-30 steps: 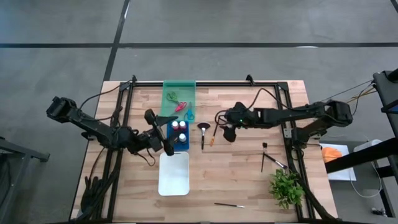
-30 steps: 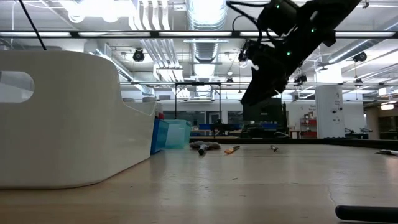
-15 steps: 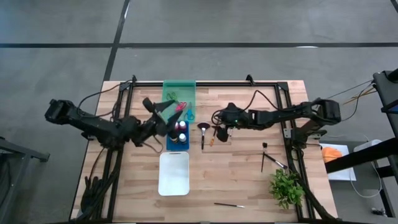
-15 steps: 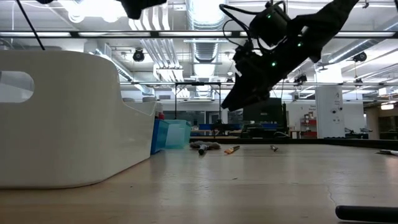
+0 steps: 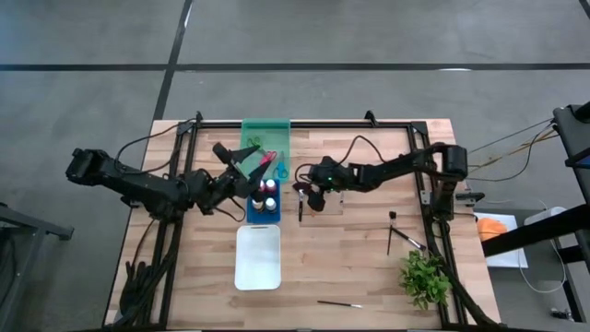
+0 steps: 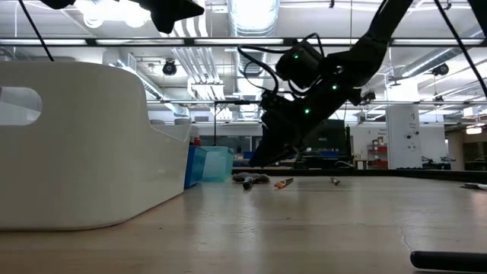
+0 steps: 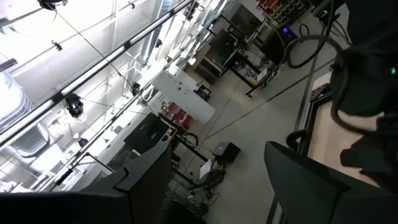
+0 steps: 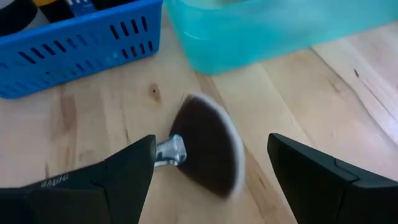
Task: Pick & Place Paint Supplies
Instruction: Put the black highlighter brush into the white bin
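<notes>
Dark right gripper [image 5: 305, 191] now over fan brush [image 8: 208, 153]

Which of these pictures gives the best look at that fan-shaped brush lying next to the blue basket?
The right wrist view: the fan brush fills the frame between the open right hand. The high view shows it small; the low view shows a distant dark shape on the table; the left wrist view misses it.

The wooden table [image 5: 350, 258] stands on a grey concrete floor [image 5: 369, 37], and dark lines cross this floor at the far side. In the low view, the room behind the table is a large hall with bright ceiling lights [image 6: 247, 11], white pipes and ducts [image 6: 186, 65] under the ceiling, and a white pillar [image 6: 399, 137] at the right.
</notes>
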